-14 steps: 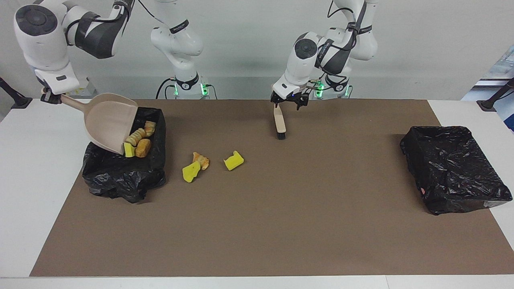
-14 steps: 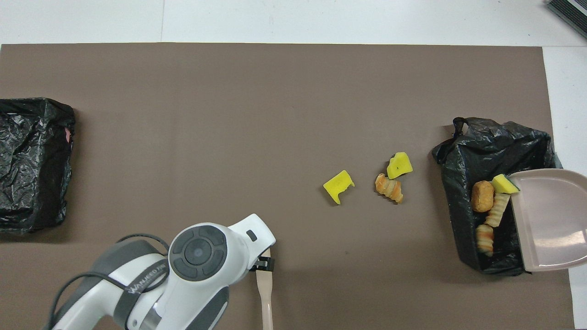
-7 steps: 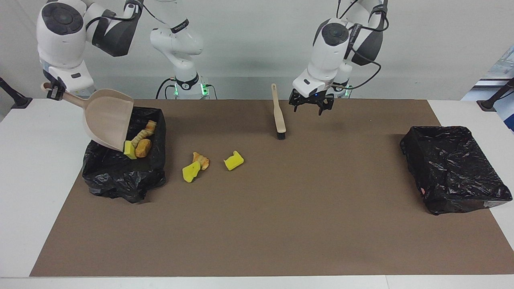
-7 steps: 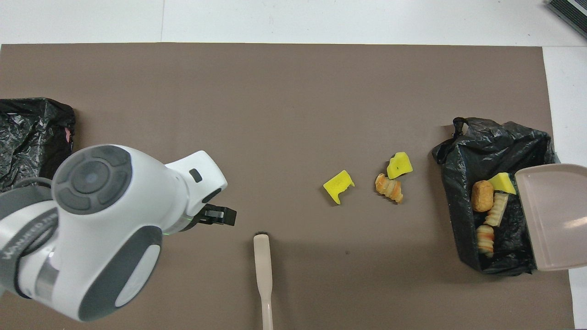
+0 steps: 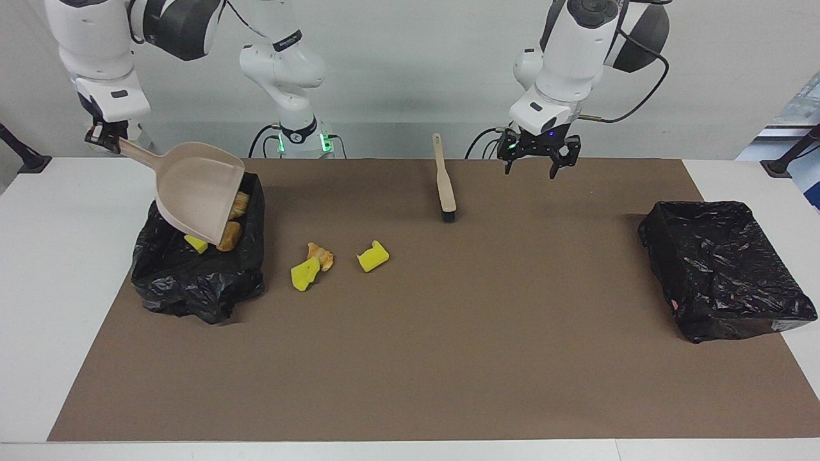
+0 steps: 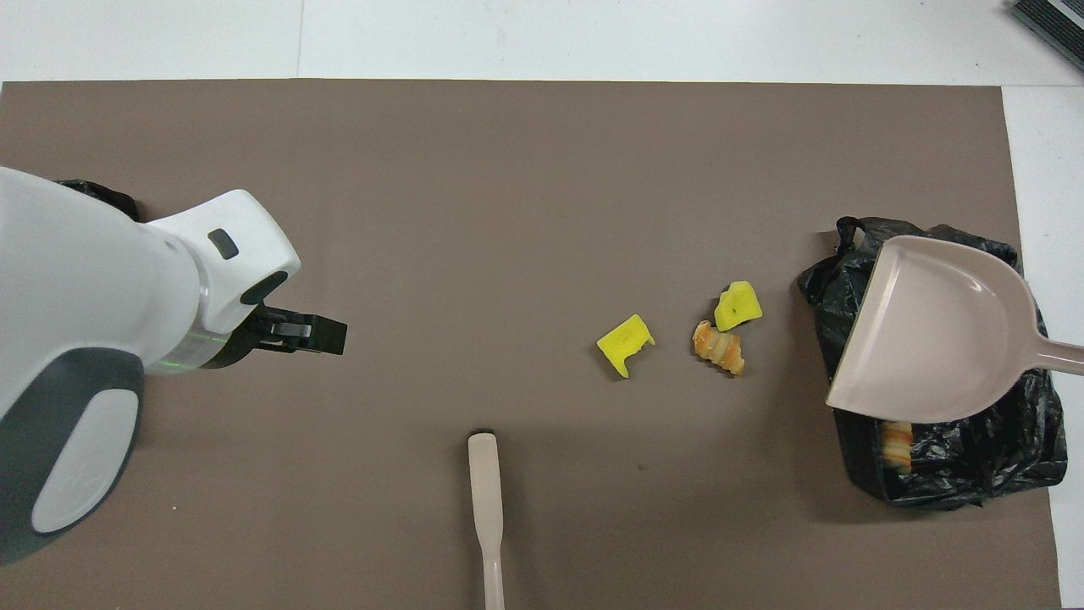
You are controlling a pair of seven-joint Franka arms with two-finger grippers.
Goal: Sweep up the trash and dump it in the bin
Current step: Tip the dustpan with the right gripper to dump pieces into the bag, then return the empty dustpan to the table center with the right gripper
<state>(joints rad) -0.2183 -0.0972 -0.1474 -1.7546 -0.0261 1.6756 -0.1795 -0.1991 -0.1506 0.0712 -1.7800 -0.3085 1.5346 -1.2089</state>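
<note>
Right gripper (image 5: 102, 136) clamped on dustpan (image 5: 197, 192) handle, over bin (image 5: 192, 282); pan hides most trash (image 5: 224, 237) inside. Three scraps (image 5: 312, 264) on mat beside bin. Left gripper (image 5: 539, 155) spread wide, empty, above mat.

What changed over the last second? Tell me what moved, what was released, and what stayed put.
The left pincer, already open, rose and swung toward the left arm's end of the table. The right pincer, shut on the dustpan handle, lifted and carried the pan across the bin. The brush, the three scraps on the mat and both bins stayed put.
</note>
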